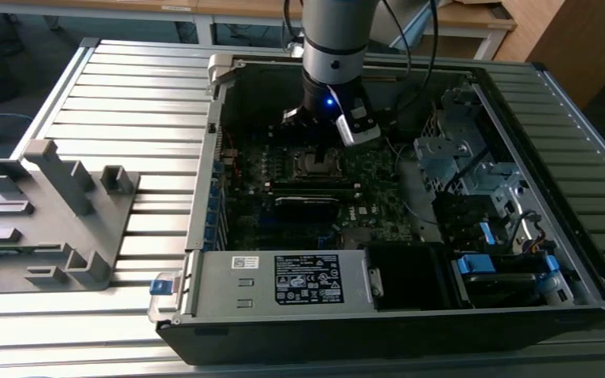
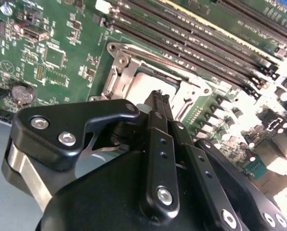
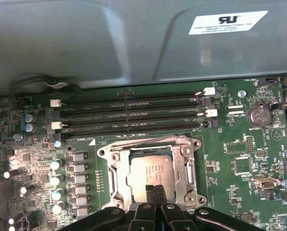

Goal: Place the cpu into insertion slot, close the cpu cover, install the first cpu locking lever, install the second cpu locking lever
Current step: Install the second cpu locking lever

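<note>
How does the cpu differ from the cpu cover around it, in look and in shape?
The cpu is a solid, dull grey plate with print on its top; the cpu cover is a brighter silvery frame with an open centre window. The cpu is smaller and shows through that window; the cpu cover surrounds it and reaches the socket's edges. Both are metal, roughly square and lie flat on the motherboard. The gripper is at the cpu's edge.

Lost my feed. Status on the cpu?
Tool shut, tips low over the cpu. Cpu seated in socket, cpu cover down around it. Nothing in the way.
</note>
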Action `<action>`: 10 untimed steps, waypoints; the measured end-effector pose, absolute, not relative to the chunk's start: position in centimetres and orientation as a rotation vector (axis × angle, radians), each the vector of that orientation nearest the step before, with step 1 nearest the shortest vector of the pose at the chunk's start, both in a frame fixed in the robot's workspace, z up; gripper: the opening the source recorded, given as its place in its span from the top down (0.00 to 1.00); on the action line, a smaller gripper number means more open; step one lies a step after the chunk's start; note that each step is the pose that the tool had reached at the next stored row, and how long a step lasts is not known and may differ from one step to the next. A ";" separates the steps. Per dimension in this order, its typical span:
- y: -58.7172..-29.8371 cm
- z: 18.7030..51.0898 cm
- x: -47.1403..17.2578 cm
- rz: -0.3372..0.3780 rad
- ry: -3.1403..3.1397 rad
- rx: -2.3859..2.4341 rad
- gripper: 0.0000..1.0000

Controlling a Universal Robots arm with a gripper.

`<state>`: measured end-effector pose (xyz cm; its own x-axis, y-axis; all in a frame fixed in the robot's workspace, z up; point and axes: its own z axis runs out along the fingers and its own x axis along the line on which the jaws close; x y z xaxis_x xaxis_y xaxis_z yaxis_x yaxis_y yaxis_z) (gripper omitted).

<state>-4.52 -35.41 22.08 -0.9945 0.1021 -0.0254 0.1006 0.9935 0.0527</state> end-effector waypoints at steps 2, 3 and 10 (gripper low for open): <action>-35.4 22.1 -4.3 0.077 3.109 0.158 0.89; -35.4 22.1 -4.3 0.075 3.109 0.158 0.89; -34.7 22.0 -4.3 0.071 3.109 0.162 0.89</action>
